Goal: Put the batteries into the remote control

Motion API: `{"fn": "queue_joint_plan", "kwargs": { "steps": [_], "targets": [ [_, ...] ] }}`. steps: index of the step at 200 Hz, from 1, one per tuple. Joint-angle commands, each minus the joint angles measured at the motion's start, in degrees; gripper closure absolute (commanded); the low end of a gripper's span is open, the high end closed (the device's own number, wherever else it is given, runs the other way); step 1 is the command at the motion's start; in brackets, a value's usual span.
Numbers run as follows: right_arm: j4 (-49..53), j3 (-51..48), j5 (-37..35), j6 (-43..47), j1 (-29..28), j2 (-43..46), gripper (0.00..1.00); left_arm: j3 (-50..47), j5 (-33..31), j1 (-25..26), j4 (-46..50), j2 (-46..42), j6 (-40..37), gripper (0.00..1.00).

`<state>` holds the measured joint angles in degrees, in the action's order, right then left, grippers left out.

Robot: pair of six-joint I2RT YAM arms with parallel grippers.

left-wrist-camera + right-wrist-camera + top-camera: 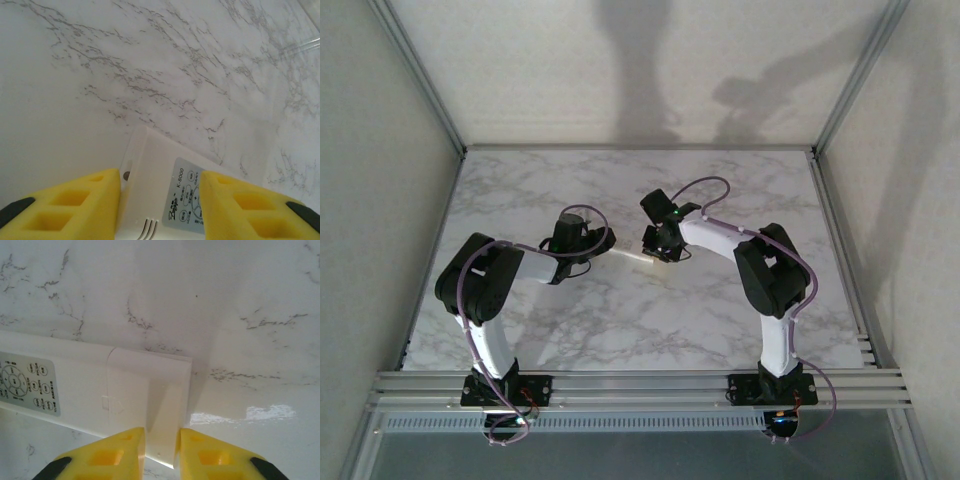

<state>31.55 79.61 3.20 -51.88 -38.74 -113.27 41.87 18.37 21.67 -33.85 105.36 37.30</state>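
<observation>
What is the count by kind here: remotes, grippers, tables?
remote control: 1
grippers: 2 (left gripper, right gripper, both with yellow fingers)
marble table: 1
Total: 4

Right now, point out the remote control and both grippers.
remote control (90, 385): right wrist view, white body.
left gripper (160, 175): left wrist view, between fingertips.
right gripper (160, 432): right wrist view, between fingertips.
</observation>
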Motion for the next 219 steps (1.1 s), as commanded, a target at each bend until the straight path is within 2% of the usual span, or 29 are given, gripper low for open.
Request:
{"fn": "queue_joint_plan", "kwargs": {
  "steps": [1,55,95,123,180,219],
  "targets": [
    [-4.97,2.07,3.87,-1.03,-0.51,-1.36,0.76,-0.21,3.54,2.32,-0.70,-0.20,0.32,0.56],
    [-6.21,-0.83,3.56,-2.08,-0.46,-1.95,0.75,-0.45,3.34,2.38,-0.66,-0.15,0.46,0.56],
    [-7.88,-3.76,2.86,-2.79,-0.48,-2.51,0.67,-0.69,3.00,2.39,-0.70,-0.24,0.58,0.56],
    [-7.98,-4.90,2.23,-2.09,-0.38,-2.84,0.70,-0.78,2.72,2.32,-0.43,-0.35,0.49,0.56],
    [-7.26,-6.64,1.10,0.00,-0.18,0.98,0.61,-0.82,2.52,2.33,-0.34,-0.24,0.41,0.56],
    [-8.45,-8.43,1.72,1.06,0.85,4.22,0.60,-0.82,2.46,2.33,-0.34,-0.16,0.36,0.56]
  ]
}}
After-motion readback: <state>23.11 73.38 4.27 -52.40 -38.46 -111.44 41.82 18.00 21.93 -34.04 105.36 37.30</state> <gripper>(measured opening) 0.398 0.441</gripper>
